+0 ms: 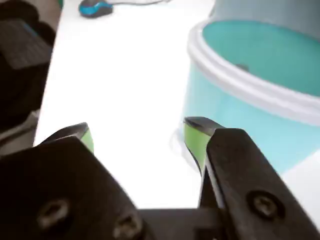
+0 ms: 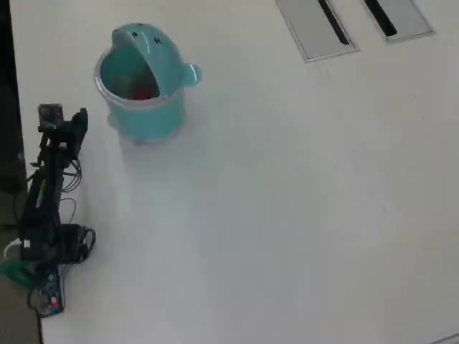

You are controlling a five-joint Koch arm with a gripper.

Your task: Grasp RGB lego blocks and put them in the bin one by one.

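The teal round bin (image 2: pixel 147 115) stands at the upper left of the white table in the overhead view, its domed lid tipped back. A red block (image 2: pixel 143 93) lies inside it. The bin also fills the right of the wrist view (image 1: pixel 225 107). No green or blue block shows on the table. My gripper (image 1: pixel 140 135) is open and empty, its green-padded jaws wide apart, just left of the bin's wall. In the overhead view the gripper (image 2: pixel 75 122) sits left of the bin, on the arm stretched along the table's left edge.
Two grey floor plates with dark slots (image 2: pixel 315 25) lie at the top of the overhead view. A blue computer mouse (image 1: pixel 95 7) lies far off in the wrist view. A dark chair or keyboard (image 1: pixel 20 50) is beyond the table's left edge.
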